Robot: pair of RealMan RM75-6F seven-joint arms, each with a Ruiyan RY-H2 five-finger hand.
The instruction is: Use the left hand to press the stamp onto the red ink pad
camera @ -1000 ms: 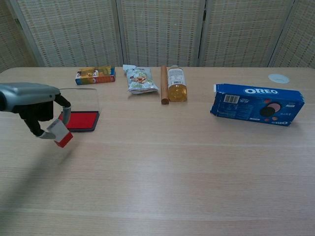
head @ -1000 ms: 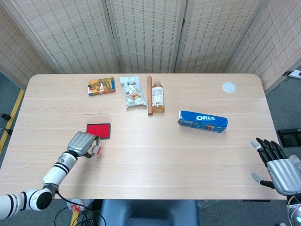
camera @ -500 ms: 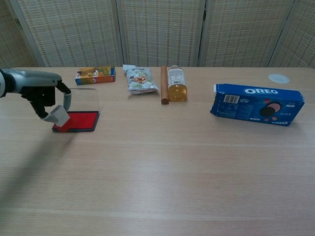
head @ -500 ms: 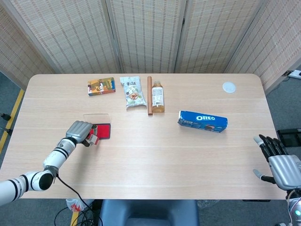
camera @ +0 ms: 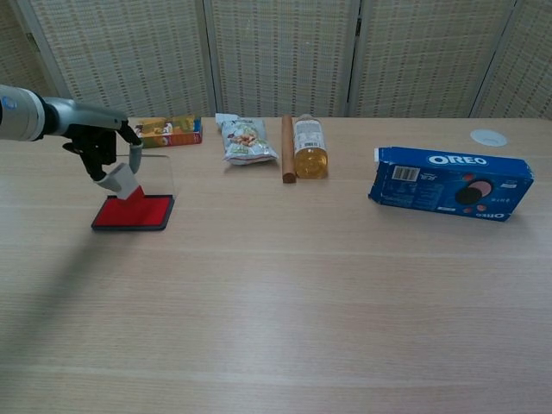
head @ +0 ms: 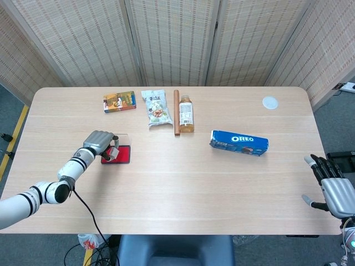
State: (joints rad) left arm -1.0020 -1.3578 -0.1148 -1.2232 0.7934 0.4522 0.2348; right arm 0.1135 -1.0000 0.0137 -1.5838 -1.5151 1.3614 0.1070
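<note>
A: Where's the stamp (camera: 127,182) now?

B: Pinched in the left hand (camera: 102,153), tilted, its red face hanging just under the fingers and over the pad's (camera: 134,212) far half. From the chest view it looks barely clear of the ink; I can't tell if the corner touches.

A: What has changed?

B: A second ago the hand held it in front of the pad, nearer the robot. Since then it has carried the stamp forward and over the pad. So the approach looks done; what's left, I'd judge, is to level the face and push straight down.

A: Anything close to that hand?

B: The pad's clear lid (camera: 155,169) stands just beyond it, so a push too far forward could knock it. A small box (head: 119,102) lies further off. The Oreo box (head: 239,143) sits well away across the surface (head: 183,188).

A: The other hand?

B: The right hand (head: 331,188) hangs off the surface's edge, fingers spread, holding nothing.
</note>
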